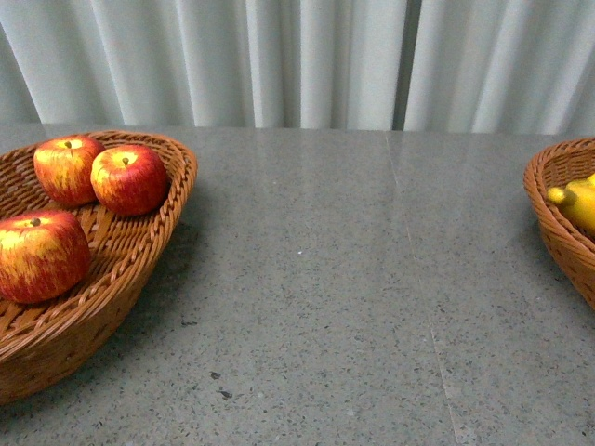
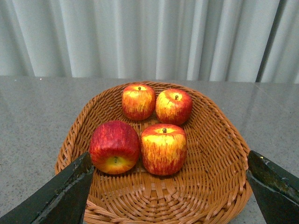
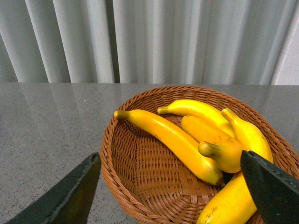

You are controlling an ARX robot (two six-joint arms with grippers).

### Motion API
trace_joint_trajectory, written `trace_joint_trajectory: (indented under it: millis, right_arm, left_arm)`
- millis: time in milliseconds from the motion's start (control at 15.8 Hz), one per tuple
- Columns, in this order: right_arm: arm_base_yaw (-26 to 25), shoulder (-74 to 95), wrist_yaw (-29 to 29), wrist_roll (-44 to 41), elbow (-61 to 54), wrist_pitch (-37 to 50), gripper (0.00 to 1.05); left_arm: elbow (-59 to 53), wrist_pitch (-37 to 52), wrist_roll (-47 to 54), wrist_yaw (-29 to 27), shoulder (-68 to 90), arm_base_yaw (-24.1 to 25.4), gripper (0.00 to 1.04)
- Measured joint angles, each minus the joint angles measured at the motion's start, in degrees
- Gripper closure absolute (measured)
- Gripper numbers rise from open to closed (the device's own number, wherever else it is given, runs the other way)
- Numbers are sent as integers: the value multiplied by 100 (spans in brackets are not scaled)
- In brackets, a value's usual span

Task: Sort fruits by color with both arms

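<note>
Several red apples with yellow streaks lie in a brown wicker basket [image 2: 219, 154]; one [image 2: 114, 146] is tipped on its side beside an upright one [image 2: 163, 148]. My left gripper [image 2: 169, 161] hovers open over the basket's near rim, holding nothing. In the front view, three apples [image 1: 128, 178] show in that basket [image 1: 177, 186] at the left. Several yellow bananas [image 3: 173, 140] lie in a second basket [image 3: 140, 172]. My right gripper [image 3: 170, 158] is open above its near side, one finger [image 3: 271, 191] close to a banana [image 3: 247, 140]. Neither gripper shows in the front view.
The grey speckled table [image 1: 316, 297] stretches between the two baskets. The banana basket [image 1: 558, 232] is cut off at the front view's right edge, with one banana tip [image 1: 578, 203] showing. Pale curtains [image 1: 307, 56] hang behind the table.
</note>
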Motion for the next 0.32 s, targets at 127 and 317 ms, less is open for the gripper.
trace_joint_trajectory:
  millis: [127, 317]
  right_arm:
    - [0, 0, -2, 2, 0, 0, 7]
    - [0, 0, 0, 2, 0, 0, 6]
  left_arm:
    - [0, 0, 0, 0, 0, 0, 7]
    - [0, 0, 0, 0, 0, 0, 7]
